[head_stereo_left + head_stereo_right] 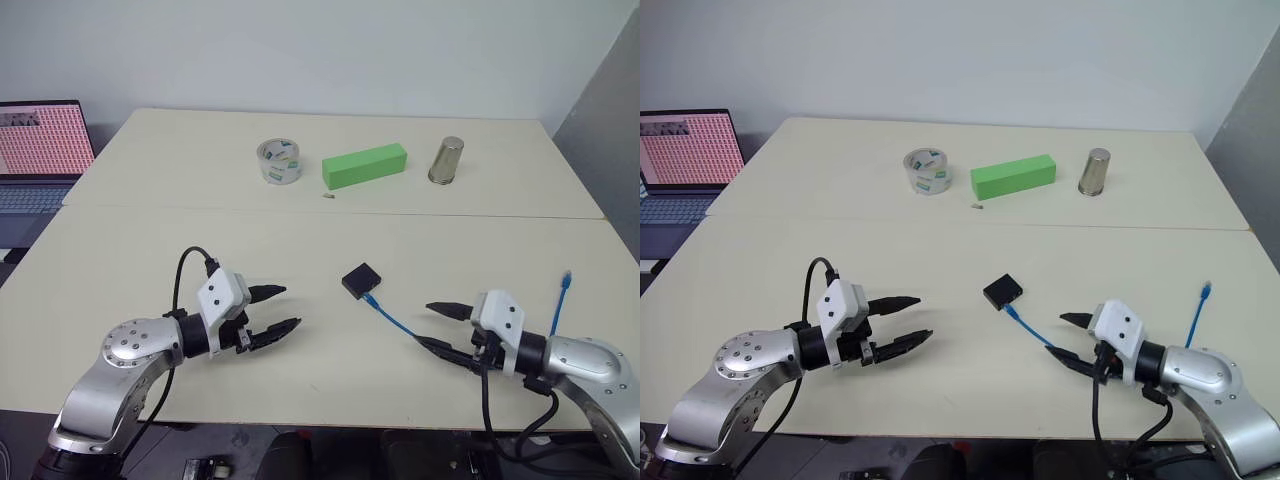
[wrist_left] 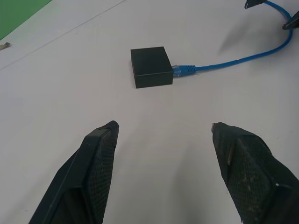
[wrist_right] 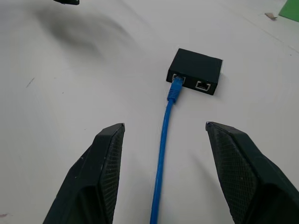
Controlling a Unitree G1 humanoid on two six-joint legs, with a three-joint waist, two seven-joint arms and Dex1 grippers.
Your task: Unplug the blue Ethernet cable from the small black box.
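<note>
The small black box [image 1: 361, 280] lies flat near the middle of the cream table [image 1: 150, 250]. The blue Ethernet cable [image 1: 395, 318] is plugged into one of two ports on the box's side [image 3: 196, 70] and runs toward my right arm. Its free plug [image 1: 566, 278] lies farther right. My right gripper [image 1: 426, 325] is open, low over the table, pointing at the box; the cable [image 3: 163, 140] runs between its fingers untouched. On the left, my left gripper [image 1: 288, 307] is open with nothing in it and faces the box [image 2: 151, 66] from a short way off.
At the back of the table stand a clear tape roll [image 1: 279, 161], a green block [image 1: 365, 165] and a metal cup [image 1: 446, 160]. An open laptop [image 1: 40, 150] sits at the far left. A seam [image 1: 300, 210] crosses the table.
</note>
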